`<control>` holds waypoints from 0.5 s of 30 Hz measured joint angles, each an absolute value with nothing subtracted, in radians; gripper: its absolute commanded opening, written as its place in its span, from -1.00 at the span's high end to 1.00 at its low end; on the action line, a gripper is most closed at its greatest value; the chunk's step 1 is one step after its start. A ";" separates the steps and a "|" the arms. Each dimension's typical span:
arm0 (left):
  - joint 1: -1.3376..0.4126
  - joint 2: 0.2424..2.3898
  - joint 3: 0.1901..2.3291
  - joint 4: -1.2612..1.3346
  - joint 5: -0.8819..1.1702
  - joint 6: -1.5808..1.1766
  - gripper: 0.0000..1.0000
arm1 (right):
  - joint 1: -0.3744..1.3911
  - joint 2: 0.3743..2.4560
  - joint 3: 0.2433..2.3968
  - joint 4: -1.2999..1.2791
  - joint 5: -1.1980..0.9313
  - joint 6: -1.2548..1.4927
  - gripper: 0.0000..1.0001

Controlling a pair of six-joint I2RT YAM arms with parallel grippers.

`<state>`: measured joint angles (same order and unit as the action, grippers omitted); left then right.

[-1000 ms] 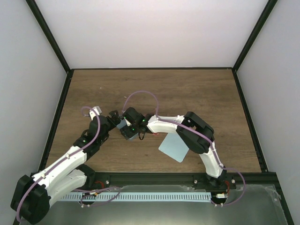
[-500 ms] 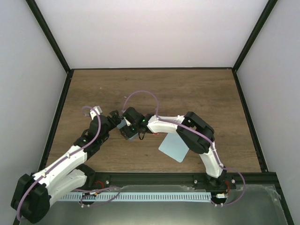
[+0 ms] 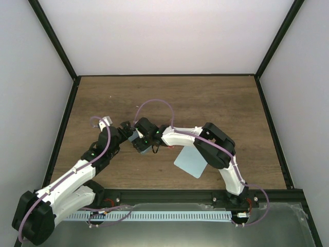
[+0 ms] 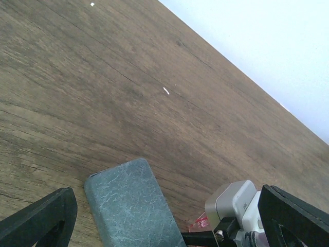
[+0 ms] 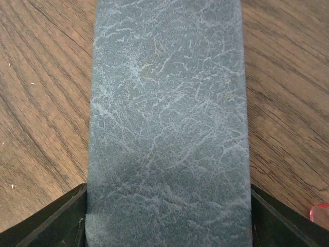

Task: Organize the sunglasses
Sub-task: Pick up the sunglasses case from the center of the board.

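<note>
One grey-blue rectangular textured case [image 5: 167, 128] lies on the wooden table [image 3: 205, 103]. The right pincer [image 5: 167, 211] straddles it, fingers at both long sides; I cannot tell whether it pinches. The left pincer [image 4: 164, 206] is spread wide. One pair of red-lensed sunglasses [image 4: 199, 225] lies just beside the case, with one light blue square cloth [image 3: 190, 162] near.

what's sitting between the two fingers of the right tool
The grey-blue case, filling the gap between the right tool's fingers; the right wrist view shows it.

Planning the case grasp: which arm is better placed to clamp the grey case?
Right. The right tool straddles the case, fingers at both long edges. The left tool is wide open, the case off-centre in its gap.
</note>
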<state>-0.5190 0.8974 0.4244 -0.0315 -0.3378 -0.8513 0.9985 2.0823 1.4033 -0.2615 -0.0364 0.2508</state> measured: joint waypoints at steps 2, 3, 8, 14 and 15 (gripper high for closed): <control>-0.519 0.897 0.424 -0.031 -0.338 -0.851 -0.97 | 0.999 2.082 1.403 -0.262 -0.036 0.248 -0.35; -0.519 0.897 0.424 -0.031 -0.338 -0.851 -0.97 | 0.999 2.082 1.403 -0.262 -0.036 0.248 -0.33; -0.519 0.897 0.424 -0.031 -0.337 -0.848 -0.97 | 0.999 2.081 1.403 -0.262 -0.036 0.248 -0.13; -0.519 0.889 0.424 -0.030 -0.327 -0.829 -0.89 | 0.999 1.997 1.325 -0.260 -0.054 0.256 -0.14; -0.519 0.882 0.424 -0.028 -0.327 -0.824 -0.88 | 0.999 1.967 1.305 -0.261 -0.057 0.260 -0.14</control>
<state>-0.5190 0.8822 0.4244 -0.0277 -0.3271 -0.8242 0.9985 1.9667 1.3052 -0.2607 -0.0570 0.2596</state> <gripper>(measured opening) 0.955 0.747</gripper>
